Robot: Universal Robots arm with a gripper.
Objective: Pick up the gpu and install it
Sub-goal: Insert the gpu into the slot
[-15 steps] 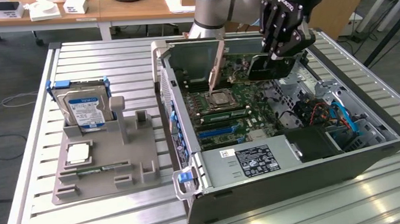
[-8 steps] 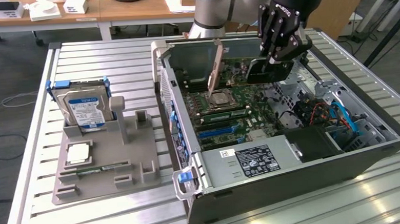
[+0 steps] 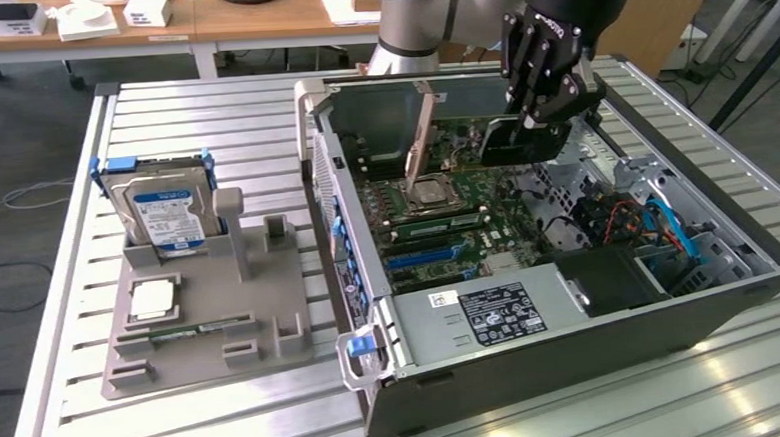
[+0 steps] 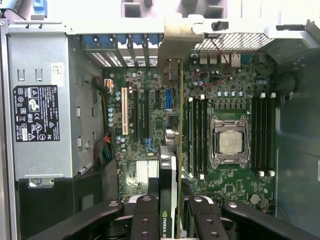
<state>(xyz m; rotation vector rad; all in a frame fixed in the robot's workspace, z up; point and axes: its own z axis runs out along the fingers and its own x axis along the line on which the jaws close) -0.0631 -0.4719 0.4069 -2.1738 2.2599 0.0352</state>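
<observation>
**Q.** Jaws first: how do they stand?
**A.** Clenched on the gpu (image 3: 513,142), a thin black rectangular card with a pale metal bracket (image 4: 177,35) at one end. The black two-fingered gripper (image 3: 548,115) pinches the card's upper edge, one finger on each face.

**Q.** Reading from the exterior view's left, what surrounds the open grey metal computer case (image 3: 572,359)?
**A.** Outside the case on that side, a grey moulded plastic holder (image 3: 196,329) keeps a silver hard drive with a blue-white label (image 3: 163,215) upright. Both rest on the slatted metal table (image 3: 52,396). Inside the case lie the green motherboard (image 3: 457,225) and the boxy grey power supply (image 3: 495,313).

**Q.** Where is the card, and why is it held so?
**A.** It hangs within the case's walls, over the motherboard and well apart from the power supply. It stands on edge, its bracket toward the case's perforated rear wall. Probably this lets the connector edge meet a slot while the bracket meets the rear opening. The card touches no slot yet.

**Q.** And the arm?
**A.** The grey arm with a blue joint cap (image 3: 420,27) reaches in from beyond the case's far wall, wrist turned down and fingers aimed at the board.
</observation>
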